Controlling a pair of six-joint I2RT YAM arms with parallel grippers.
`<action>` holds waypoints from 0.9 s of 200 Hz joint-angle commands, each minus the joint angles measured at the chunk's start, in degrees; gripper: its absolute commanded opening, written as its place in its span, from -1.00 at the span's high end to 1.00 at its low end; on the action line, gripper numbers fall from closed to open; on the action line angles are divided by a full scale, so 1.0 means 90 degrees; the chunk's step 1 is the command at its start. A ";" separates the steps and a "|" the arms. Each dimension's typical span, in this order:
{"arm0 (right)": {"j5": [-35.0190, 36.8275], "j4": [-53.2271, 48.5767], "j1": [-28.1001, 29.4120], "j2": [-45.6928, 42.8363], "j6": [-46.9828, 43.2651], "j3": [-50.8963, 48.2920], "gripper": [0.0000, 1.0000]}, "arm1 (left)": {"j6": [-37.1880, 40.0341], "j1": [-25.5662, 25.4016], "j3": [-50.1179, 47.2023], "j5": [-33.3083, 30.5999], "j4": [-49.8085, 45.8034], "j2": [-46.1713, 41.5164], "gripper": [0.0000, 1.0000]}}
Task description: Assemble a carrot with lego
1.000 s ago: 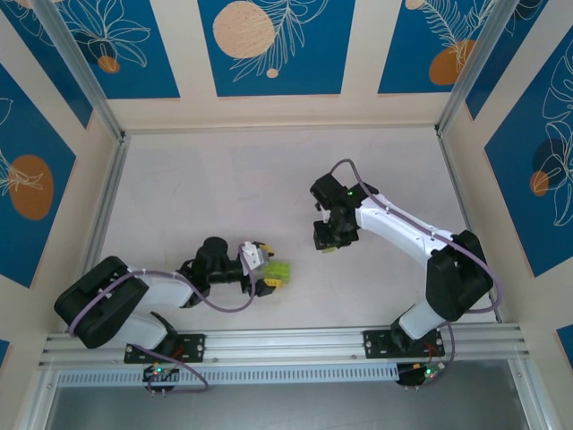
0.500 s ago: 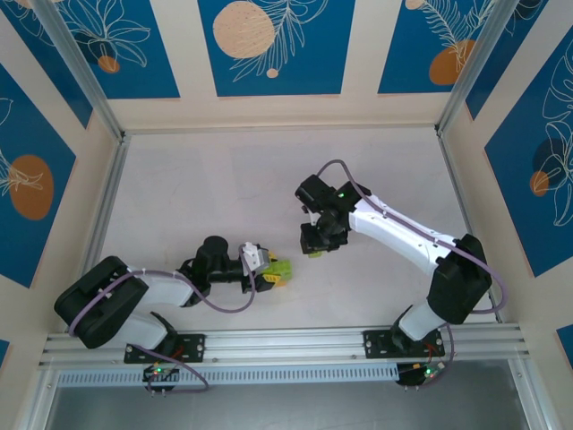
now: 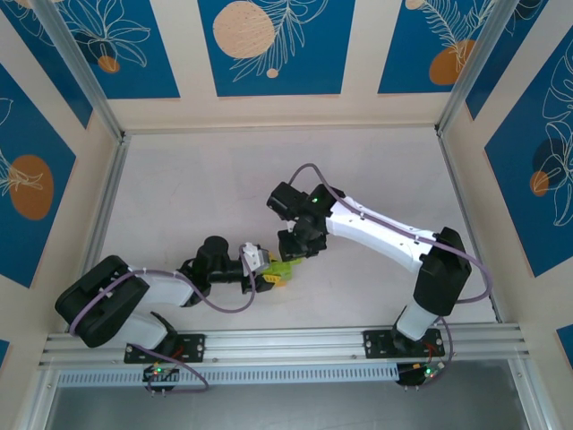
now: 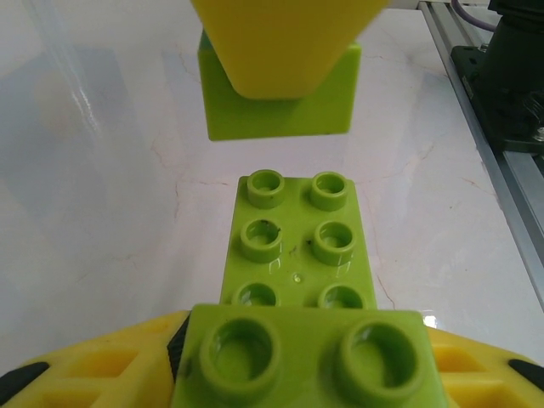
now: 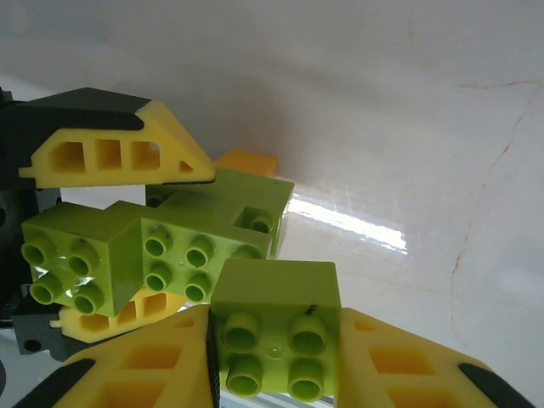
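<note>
Near the middle of the table (image 3: 224, 179), the carrot (image 3: 279, 271) is sitting between the part-open fingers of the left gripper (image 3: 267, 274). Just to its far right, the right gripper (image 3: 293, 253) is pinching 1 square lime-green brick (image 5: 274, 327), holding it just apart from the carrot's studs.

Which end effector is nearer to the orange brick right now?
Left. The left end effector has its part-open fingers around the green cluster with the orange brick right beside its finger; the right end effector holds a separate green brick on the cluster's other side, farther off.
</note>
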 commanded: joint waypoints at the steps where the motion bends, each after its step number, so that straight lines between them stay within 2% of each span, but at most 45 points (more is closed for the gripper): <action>1: -0.0137 -0.0156 0.0097 0.0086 0.0228 0.0137 0.33 | 0.0151 0.0067 0.0083 0.0273 0.0039 0.0090 -0.01; 47: -0.0148 -0.0175 0.0148 0.0102 0.0297 0.0131 0.33 | 0.0165 0.0070 0.0069 0.0288 0.0058 0.0078 0.09; 180: -0.0172 -0.0088 0.0213 0.0368 0.0372 0.0157 0.33 | 0.0161 0.0061 0.0078 0.0234 0.0039 0.0079 0.09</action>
